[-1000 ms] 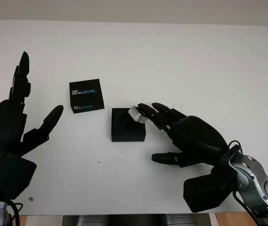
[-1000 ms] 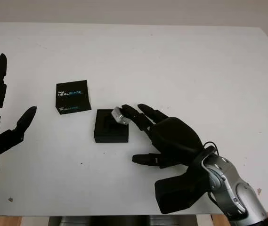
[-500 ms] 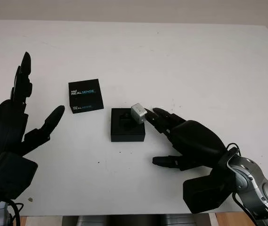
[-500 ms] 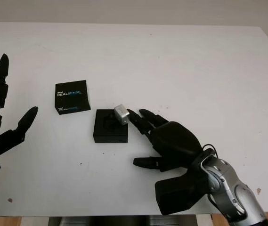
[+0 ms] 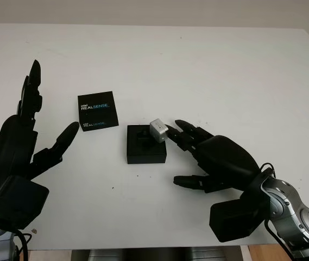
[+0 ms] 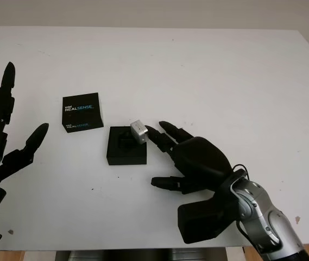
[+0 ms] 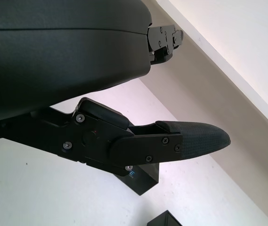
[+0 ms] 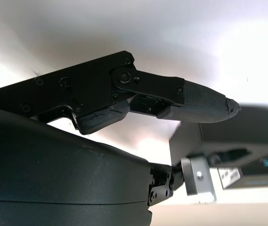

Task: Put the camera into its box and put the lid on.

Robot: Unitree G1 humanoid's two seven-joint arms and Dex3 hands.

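Right hand (image 5: 211, 157) reaches in from the near right with its fingertips (image 5: 171, 136) against the camera (image 5: 158, 131), a small silver block propped tilted on the right rim of the box (image 5: 146, 144); whether the fingers pinch it or merely touch it cannot be told (in the right wrist view the silver block sits at the tip of 1 lower finger, with the upper finger stretched out above it). Left hand (image 5: 26, 147) is raised over the near left of the table (image 5: 208, 70), open and holding nothing, well apart from everything else. White tabletop lies bare beyond the objects toward the far edge and the right edge, with open room between the 2 hands. That box is a black square tray with a recess in its middle, sitting near the table's centre. Its lid (image 5: 98, 110), black with white and blue "RealSense" lettering, lies flat just beyond and to the left of the box, not touching it.
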